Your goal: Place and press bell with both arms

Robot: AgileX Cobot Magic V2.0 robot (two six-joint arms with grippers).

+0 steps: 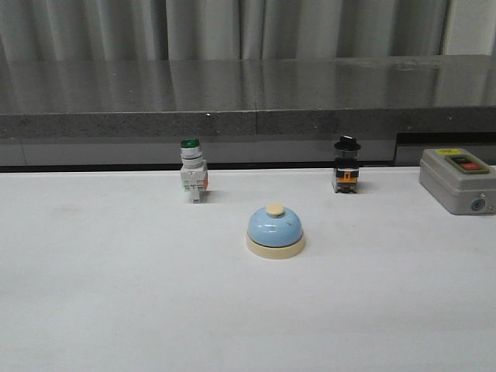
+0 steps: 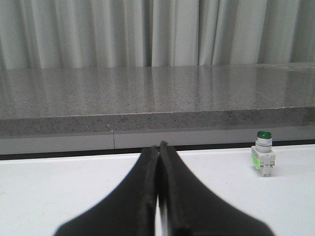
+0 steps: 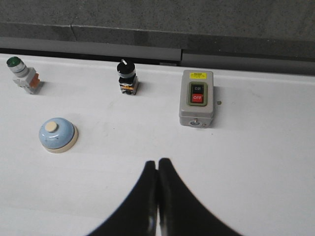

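The bell (image 1: 275,231), a light-blue dome with a cream base and cream top button, stands upright in the middle of the white table. It also shows in the right wrist view (image 3: 58,134), far off to one side of the fingers. My left gripper (image 2: 159,146) is shut and empty, low over the table; the bell is out of its view. My right gripper (image 3: 157,162) is shut and empty, above bare table, well apart from the bell. Neither arm shows in the front view.
A green-capped white switch (image 1: 192,170) stands behind the bell to the left, also in the left wrist view (image 2: 263,154). A black knob switch (image 1: 346,165) stands behind to the right. A grey ON/OFF box (image 1: 457,180) sits at the right edge. A dark stone ledge (image 1: 248,97) runs along the back.
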